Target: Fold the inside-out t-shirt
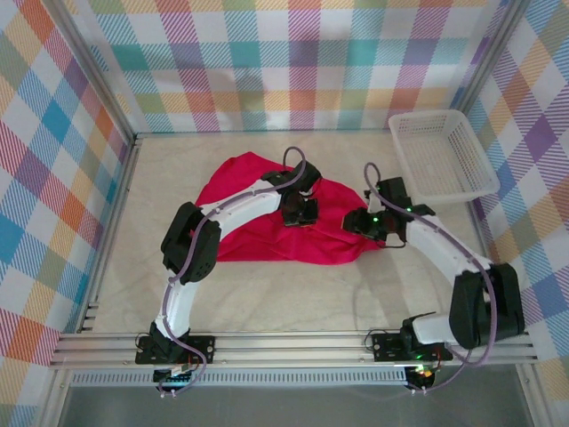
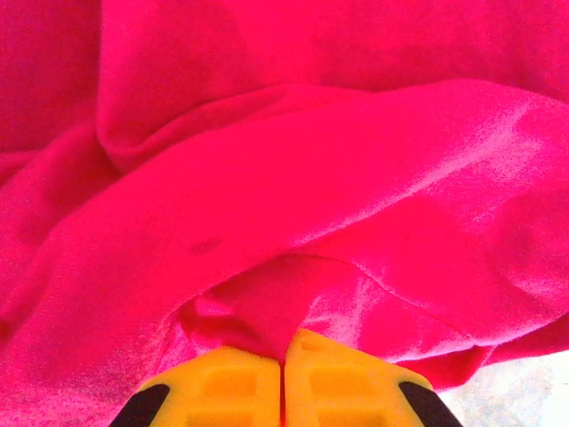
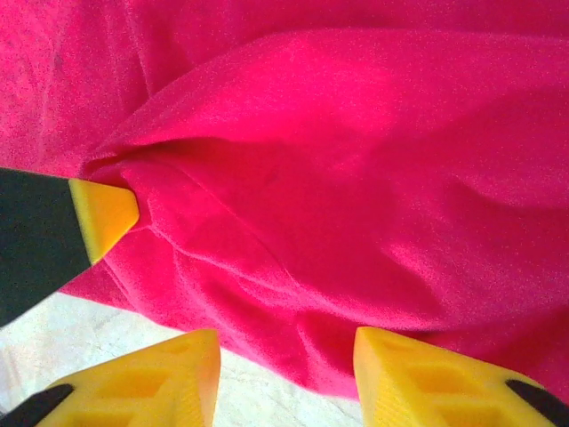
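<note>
left gripper [image 2: 283, 356] pinching wrinkly crimson fabric t-shirt [image 1: 267, 238]; right gripper [image 3: 284, 349] gaping at its 3 o'clock edge; lone pull risking bunching

The bright red t-shirt [image 1: 271, 238] lies crumpled in a wrinkly, roughly triangular heap at mid-worktop [image 1: 293, 302]. One corner peaks toward 11 o'clock, and loose folds overlap across it.

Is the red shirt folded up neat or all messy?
Messy, not folded. The wrinkly bright red fabric t-shirt lies in an uneven, bunched heap on the table, with loose creases.
</note>
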`<state>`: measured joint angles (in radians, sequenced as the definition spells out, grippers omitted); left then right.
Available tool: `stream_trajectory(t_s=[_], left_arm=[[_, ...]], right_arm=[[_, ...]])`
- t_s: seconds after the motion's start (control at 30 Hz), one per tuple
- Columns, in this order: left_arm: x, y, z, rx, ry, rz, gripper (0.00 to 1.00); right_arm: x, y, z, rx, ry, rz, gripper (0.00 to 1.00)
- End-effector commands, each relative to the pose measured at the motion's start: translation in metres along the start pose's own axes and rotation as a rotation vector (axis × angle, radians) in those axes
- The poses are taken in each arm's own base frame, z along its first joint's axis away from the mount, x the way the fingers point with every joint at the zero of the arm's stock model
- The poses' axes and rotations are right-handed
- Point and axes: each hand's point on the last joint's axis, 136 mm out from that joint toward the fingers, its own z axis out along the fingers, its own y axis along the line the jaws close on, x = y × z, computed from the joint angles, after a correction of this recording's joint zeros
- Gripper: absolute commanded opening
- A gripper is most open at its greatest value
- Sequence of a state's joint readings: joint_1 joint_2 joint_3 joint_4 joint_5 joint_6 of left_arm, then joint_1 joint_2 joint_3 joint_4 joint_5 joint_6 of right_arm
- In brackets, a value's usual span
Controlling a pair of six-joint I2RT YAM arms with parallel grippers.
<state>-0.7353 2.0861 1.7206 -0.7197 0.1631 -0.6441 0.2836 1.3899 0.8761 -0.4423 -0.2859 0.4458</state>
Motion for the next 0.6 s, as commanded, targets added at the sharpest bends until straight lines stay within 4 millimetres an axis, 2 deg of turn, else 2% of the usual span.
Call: stream_trajectory(t_s=[0.0, 0.1, 0.23, 0.3, 0.37, 0.47, 0.57], left_arm=[[-0.015, -0.003, -0.026, 0.013, -0.055, -0.024, 0.08], [-0.018, -0.003, -0.036, 0.014, -0.065, -0.019, 0.08], [-0.020, -0.005, -0.046, 0.024, -0.078, -0.013, 0.08], [-0.019, -0.005, -0.048, 0.027, -0.079, -0.013, 0.08], [-0.018, -0.006, -0.051, 0.033, -0.081, -0.010, 0.08], [-0.018, -0.006, -0.057, 0.033, -0.089, -0.004, 0.09], [-0.018, -0.005, -0.059, 0.036, -0.094, 0.003, 0.10]], right_arm=[[-0.010, 0.012, 0.020, 0.012, -0.010, -0.089, 0.56], [-0.011, 0.011, 0.037, 0.056, 0.001, -0.119, 0.63], [-0.023, 0.003, 0.049, 0.137, -0.022, -0.120, 0.62], [-0.032, -0.003, 0.047, 0.186, -0.044, -0.113, 0.51], [-0.042, -0.002, 0.040, 0.224, -0.068, -0.110, 0.28], [-0.056, 0.002, 0.022, 0.262, -0.115, -0.115, 0.02], [-0.069, 0.006, 0.001, 0.292, -0.161, -0.121, 0.00]])
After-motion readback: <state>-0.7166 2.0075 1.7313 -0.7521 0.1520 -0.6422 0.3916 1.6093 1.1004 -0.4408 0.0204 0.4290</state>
